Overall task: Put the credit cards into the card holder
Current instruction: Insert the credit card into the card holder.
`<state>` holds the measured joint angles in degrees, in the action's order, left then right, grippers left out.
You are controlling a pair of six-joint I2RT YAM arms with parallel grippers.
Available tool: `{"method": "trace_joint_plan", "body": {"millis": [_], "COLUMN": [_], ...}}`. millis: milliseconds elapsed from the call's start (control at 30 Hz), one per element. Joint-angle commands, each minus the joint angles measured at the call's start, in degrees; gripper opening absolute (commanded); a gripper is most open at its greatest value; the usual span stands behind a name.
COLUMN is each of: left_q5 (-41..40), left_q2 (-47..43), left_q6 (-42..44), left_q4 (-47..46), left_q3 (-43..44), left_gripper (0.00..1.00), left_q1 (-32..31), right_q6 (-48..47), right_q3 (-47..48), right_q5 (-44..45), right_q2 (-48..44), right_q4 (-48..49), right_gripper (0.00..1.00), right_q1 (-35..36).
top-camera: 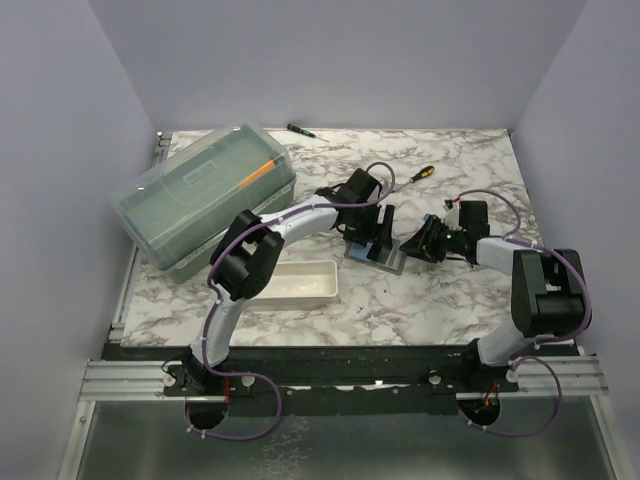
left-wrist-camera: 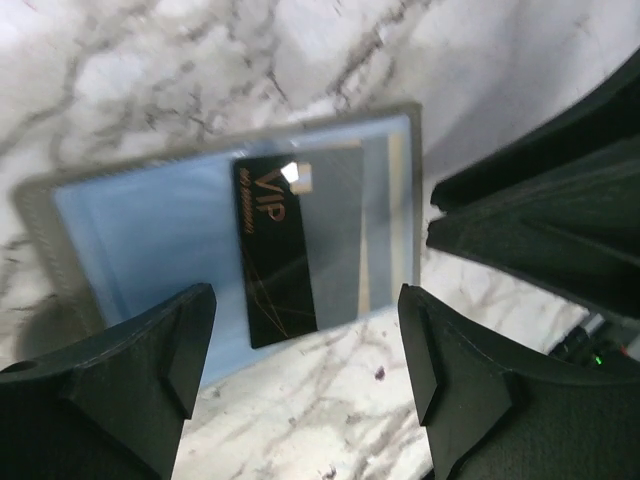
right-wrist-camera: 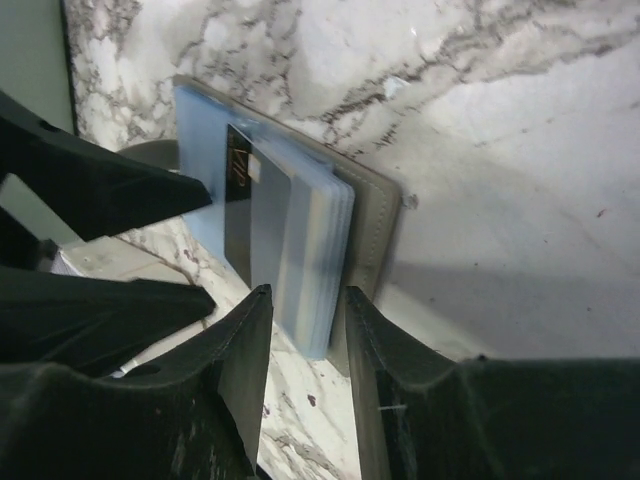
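White-grey marble tabletop (top-camera: 420, 305) is carrying the open grey folding card holder (top-camera: 375, 255) at frame centre. Over it the left tool (left-wrist-camera: 305, 310) is hanging wide; the right tool (right-wrist-camera: 307, 300) is narrow, close to its blue sleeves (right-wrist-camera: 310, 230). A black VIP card (left-wrist-camera: 290, 250) is sitting inside one.

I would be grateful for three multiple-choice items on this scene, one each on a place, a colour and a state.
1. Where on the tabletop is the white tray? A far right corner; B front, left of centre; C far left corner.
2. What colour is the VIP card? A red; B white; C black.
3. How does the left end effector stand? A open; B shut on a card; C shut on nothing.

Answers: B, the top view shows the tray close to the arm bases, left of the middle; C, the card in a clear sleeve of the card holder is black; A, a wide gap separates its fingers over the holder.
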<state>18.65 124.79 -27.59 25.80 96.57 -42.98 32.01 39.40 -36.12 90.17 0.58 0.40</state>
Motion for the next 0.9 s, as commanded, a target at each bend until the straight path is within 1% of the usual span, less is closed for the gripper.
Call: {"method": "trace_joint_plan", "body": {"millis": [0,133,267,467,567,733,867], "left_q5": [-2.34,-0.18,5.98,13.40,16.21,15.11,16.02], "left_q2": [2.89,3.77,3.88,2.61,2.55,1.84,2.33], "left_q6": [0.31,-0.25,-3.50,-8.90,-10.82,-8.97,-7.48], "left_q4": [0.62,0.51,-0.98,-6.01,-7.93,-8.16,-7.96], "left_q3": [1.99,2.56,2.06,1.13,1.22,0.24,-0.20], "left_gripper": [0.80,0.79,0.76,0.73,0.72,0.72,0.77], "left_q1": [-0.36,-0.85,-1.18,-1.61,-1.95,-1.96,-1.75], "right_q6": [1.73,1.74,3.06,6.52,6.92,5.13,2.46], "right_q3": [-1.91,-2.01,-2.33,-4.06,-4.67,-4.07,-2.99], "right_q5": [-1.73,-2.44,-3.69,-6.67,-6.52,-4.73,-3.00], "right_q2": [2.60,4.45,6.20,7.48,7.11,6.42,5.13], "right_q4": [4.35,5.21,7.36,12.49,12.96,10.66,7.82], "right_gripper": [0.38,0.33,0.29,0.22,0.22,0.22,0.26], "right_q1": [-0.05,-0.05,-0.05,-0.04,-0.05,-0.04,-0.05]}}
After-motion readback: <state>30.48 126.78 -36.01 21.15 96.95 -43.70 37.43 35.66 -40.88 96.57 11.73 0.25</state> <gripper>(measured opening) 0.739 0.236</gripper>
